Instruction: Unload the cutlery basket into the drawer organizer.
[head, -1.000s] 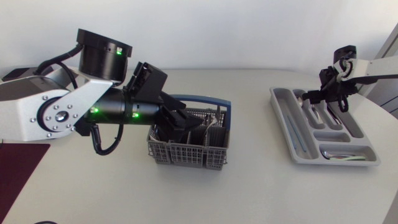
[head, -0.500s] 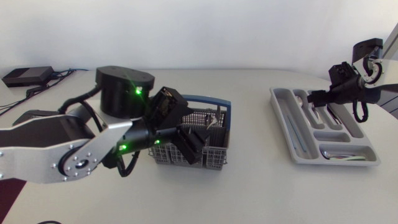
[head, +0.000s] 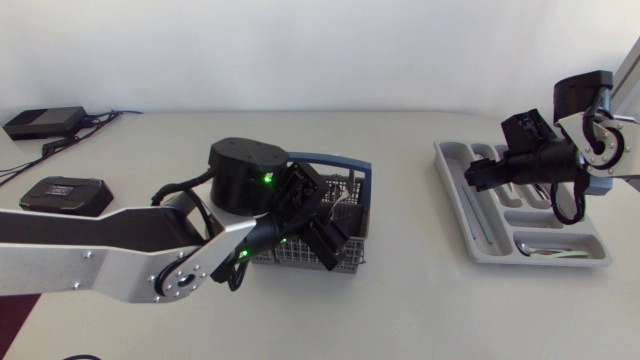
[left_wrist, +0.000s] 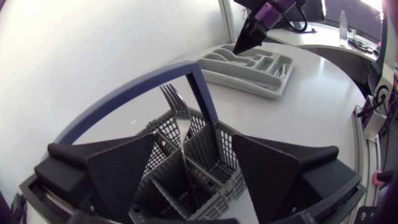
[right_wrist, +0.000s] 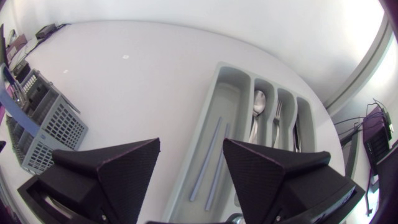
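Two left fingers spread, astride basket fork — right fingers above organizer

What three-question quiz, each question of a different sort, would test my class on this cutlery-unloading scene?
1. True or false: the left gripper is shut on the fork standing in the cutlery basket.
2. The right gripper hovers over: A the cutlery basket, B the drawer organizer, C the fork.
3. Fill the gap: the basket's arched handle is coloured ____.
Key: 1 false, its fingers are open either side of the fork; 2 B; 3 blue.
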